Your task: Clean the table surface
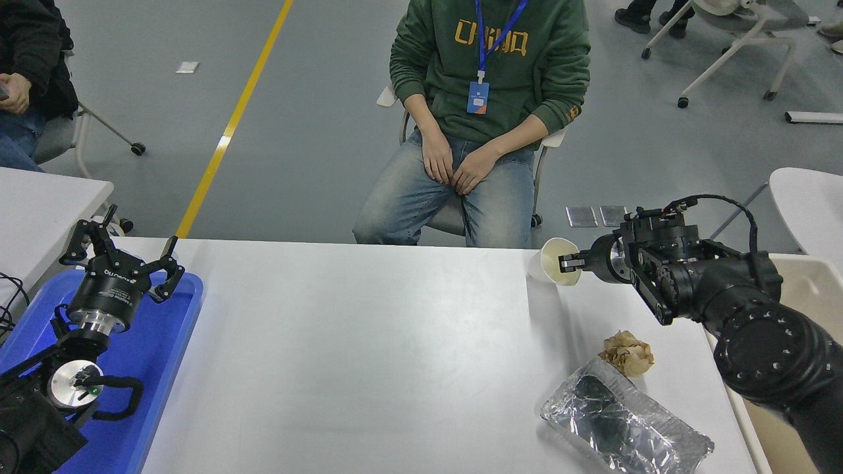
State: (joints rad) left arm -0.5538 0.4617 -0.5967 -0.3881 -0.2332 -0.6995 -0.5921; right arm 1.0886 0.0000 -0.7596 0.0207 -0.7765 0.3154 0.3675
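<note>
The right hand (570,263) is gripping the rim of the white paper cup (553,261) near the far right part of the counter (369,342), its fingers closed on the cup's lip, and the cup is tipping hard toward the camera with its mouth showing, looking lifted or nearly lifted off the surface. This reads as the carry-off step for the first piece of rubbish. Two more are waiting closer in on the right: a crumpled brown paper ball (628,353) and, just beside it, a silver foil packet (622,428). A beige bin (800,289) is sitting at the counter's right edge, partly hidden behind the arm, and it looks like the likely drop spot. The next move is calling for a steady swing to the right with the grip held firm, since a thin rim pinch could slip. The left hand (122,253) is parking over the blue tray (168,368) at lower left, fingers spread apart. A person (487,99) is sitting across the counter.
</note>
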